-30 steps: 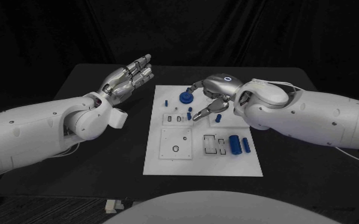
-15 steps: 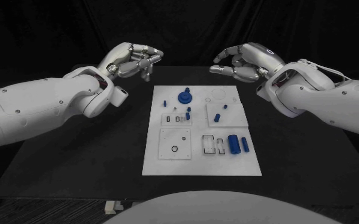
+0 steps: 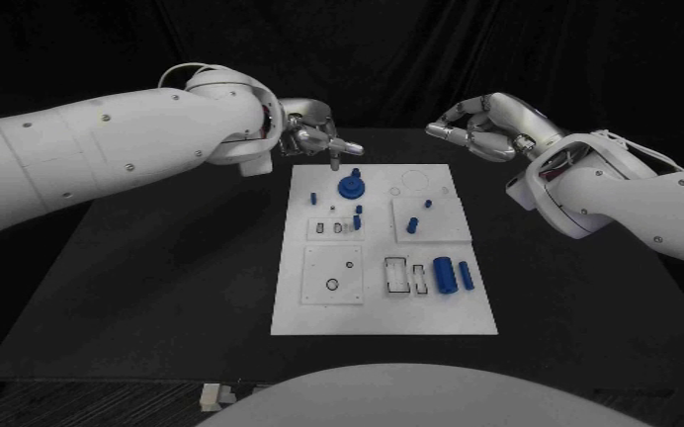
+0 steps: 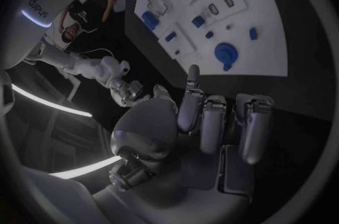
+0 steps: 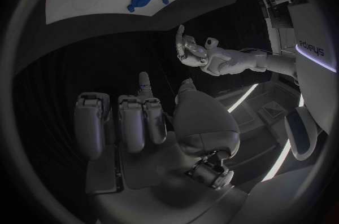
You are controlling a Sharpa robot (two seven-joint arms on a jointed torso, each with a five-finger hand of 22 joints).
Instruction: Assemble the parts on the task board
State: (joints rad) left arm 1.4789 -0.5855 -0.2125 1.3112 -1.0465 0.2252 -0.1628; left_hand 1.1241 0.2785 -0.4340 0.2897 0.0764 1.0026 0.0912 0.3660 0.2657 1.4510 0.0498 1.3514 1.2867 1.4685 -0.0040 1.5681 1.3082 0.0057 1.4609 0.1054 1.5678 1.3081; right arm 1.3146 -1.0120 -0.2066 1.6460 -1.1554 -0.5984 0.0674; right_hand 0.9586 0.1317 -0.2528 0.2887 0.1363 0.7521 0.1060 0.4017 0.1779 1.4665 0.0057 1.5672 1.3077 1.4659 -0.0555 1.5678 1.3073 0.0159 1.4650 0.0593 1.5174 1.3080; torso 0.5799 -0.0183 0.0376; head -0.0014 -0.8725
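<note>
The left hand (image 3: 311, 136) hangs over the far left corner of the task board (image 3: 384, 323), fingers curled in toward the palm with one finger pointing down, and nothing in its grasp. The right hand (image 3: 482, 127) floats beyond the board's far right corner, off the plate, its fingers likewise curled on nothing. From the left wrist view the left hand (image 4: 205, 122) shows folded fingers (image 4: 251, 122) with one extended toward the board (image 4: 268, 60), a detail the head view only hints at. The right wrist view shows the right hand (image 5: 134, 122) clenched, with the left hand (image 5: 191, 49) across the dark gap and the board (image 5: 78, 4) beyond.

On the board, a round blue part (image 3: 351, 188) stands near the far edge just below the left hand. Small blue pegs (image 3: 358, 215) sit in the middle row, another peg (image 3: 412, 224) to their right, and two blue cylinders (image 3: 448, 275) lie side by side toward the near right.

The board lies centred on the black table (image 3: 171, 279), which is backed by black curtain (image 3: 384, 32).
</note>
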